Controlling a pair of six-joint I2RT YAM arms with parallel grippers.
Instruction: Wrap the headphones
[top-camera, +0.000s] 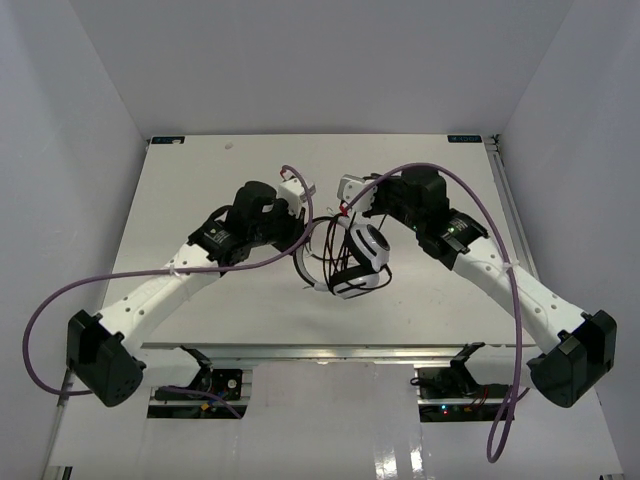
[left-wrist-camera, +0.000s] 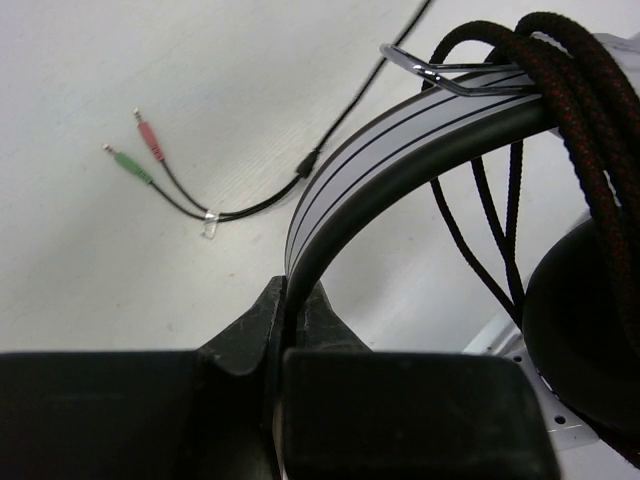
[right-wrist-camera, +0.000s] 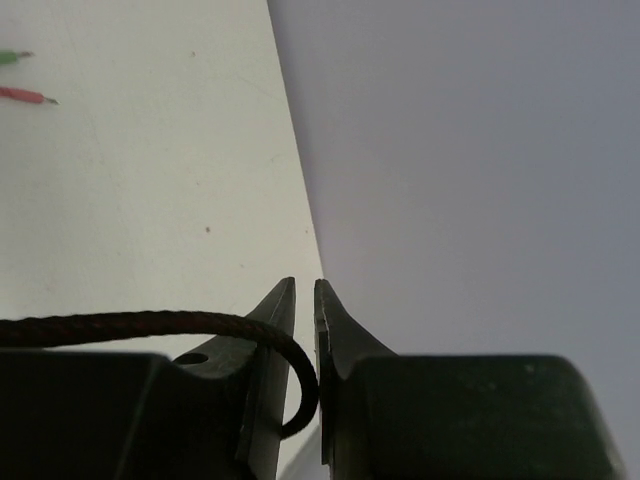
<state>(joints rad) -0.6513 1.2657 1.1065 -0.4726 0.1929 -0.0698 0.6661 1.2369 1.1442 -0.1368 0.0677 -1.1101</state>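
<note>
We found the left gripper (left-wrist-camera: 292, 300) clenched on the white headband (left-wrist-camera: 400, 135) of the headphones (top-camera: 362, 255), the right gripper (right-wrist-camera: 306, 297) slightly parted, braided cable (right-wrist-camera: 120, 322) looped between its jaws.

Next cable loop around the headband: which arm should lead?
Right. The braided cable runs between the nearly closed jaws of the right tool, so that arm can carry it around. The left tool is clamped on the headband and is probably best left as the anchor.
</note>
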